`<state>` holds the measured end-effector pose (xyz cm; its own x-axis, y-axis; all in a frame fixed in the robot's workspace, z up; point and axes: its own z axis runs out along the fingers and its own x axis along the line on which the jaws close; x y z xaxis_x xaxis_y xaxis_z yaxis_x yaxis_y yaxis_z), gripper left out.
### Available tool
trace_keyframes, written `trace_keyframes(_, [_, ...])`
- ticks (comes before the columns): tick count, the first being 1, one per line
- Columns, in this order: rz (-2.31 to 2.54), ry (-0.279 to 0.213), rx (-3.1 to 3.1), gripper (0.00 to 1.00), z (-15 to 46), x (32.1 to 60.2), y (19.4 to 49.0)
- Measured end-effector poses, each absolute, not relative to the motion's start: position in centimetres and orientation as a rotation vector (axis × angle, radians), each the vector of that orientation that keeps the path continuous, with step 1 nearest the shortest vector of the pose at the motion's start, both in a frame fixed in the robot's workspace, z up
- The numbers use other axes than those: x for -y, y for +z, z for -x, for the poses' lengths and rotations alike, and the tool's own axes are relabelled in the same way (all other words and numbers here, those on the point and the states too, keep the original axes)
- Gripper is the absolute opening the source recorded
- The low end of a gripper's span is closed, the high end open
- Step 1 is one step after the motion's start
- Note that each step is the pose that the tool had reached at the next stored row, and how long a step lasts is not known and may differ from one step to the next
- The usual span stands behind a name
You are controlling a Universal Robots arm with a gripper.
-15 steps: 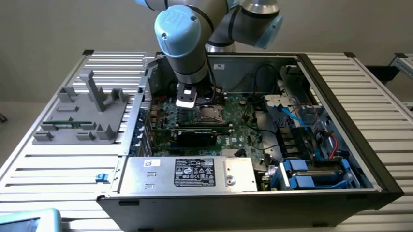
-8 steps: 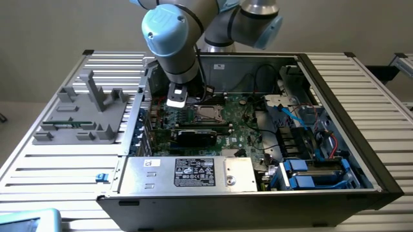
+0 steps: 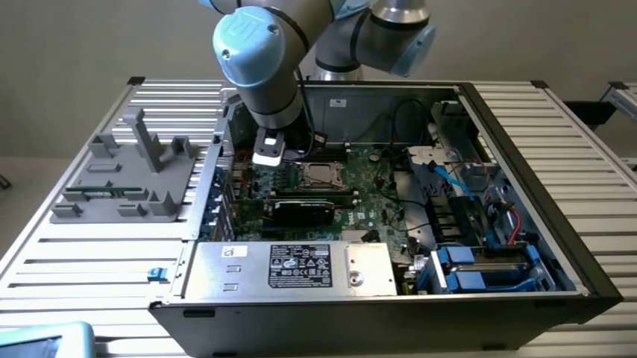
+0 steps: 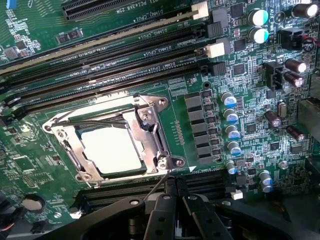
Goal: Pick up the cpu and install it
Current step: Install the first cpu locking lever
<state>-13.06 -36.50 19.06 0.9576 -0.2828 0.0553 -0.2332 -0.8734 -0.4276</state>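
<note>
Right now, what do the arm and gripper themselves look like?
The arm has silver-grey tube links and light-blue joint caps; the nearest cap carries an embossed UR logo. A black cable runs down its side. The wrist end has a bright white patch. The gripper is black, with two slim fingers set in a glossy body showing round screw heads.

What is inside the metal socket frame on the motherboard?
Inside the metal socket frame the cpu lies flat; its pale square top shows through the frame's opening. The frame covers the cpu's edges, and the contacts beneath it are hidden. The gripper, jaws shut, is beside the frame.
</note>
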Motion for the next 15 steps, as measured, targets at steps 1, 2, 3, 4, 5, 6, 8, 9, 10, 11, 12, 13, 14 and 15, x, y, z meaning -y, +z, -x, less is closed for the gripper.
trace_keyframes(1, [2.680, -0.163, -0.377, 0.12, 13.1, 36.5, 19.1])
trace_keyframes(2, [2.679, -0.164, -0.383, 0.12, 13.1, 36.5, 19.1])
trace_keyframes(3, [2.677, -0.164, -0.388, 0.12, 13.1, 36.5, 19.2])
trace_keyframes(4, [2.676, -0.165, -0.391, 0.12, 13.2, 36.5, 19.3])
trace_keyframes(5, [2.676, -0.165, -0.393, 0.12, 13.2, 36.5, 19.5])
trace_keyframes(6, [2.675, -0.166, -0.395, 0.12, 13.2, 36.5, 19.8])
trace_keyframes(8, [2.675, -0.167, -0.400, 0.12, 13.2, 36.5, 20.2])
trace_keyframes(9, [2.674, -0.170, -0.404, 0.12, 13.2, 36.5, 20.2])
trace_keyframes(10, [2.673, -0.175, -0.407, 0.12, 13.2, 36.5, 20.2])
trace_keyframes(11, [2.671, -0.186, -0.408, 0.12, 13.2, 36.5, 20.2])
trace_keyframes(12, [2.668, -0.199, -0.407, 0.12, 13.2, 36.5, 20.3])
trace_keyframes(13, [2.664, -0.213, -0.405, 0.12, 13.2, 36.5, 20.2])
trace_keyframes(14, [2.660, -0.220, -0.405, 0.12, 13.2, 36.5, 20.2])
trace_keyframes(15, [2.659, -0.220, -0.405, 0.12, 13.2, 36.5, 20.2])
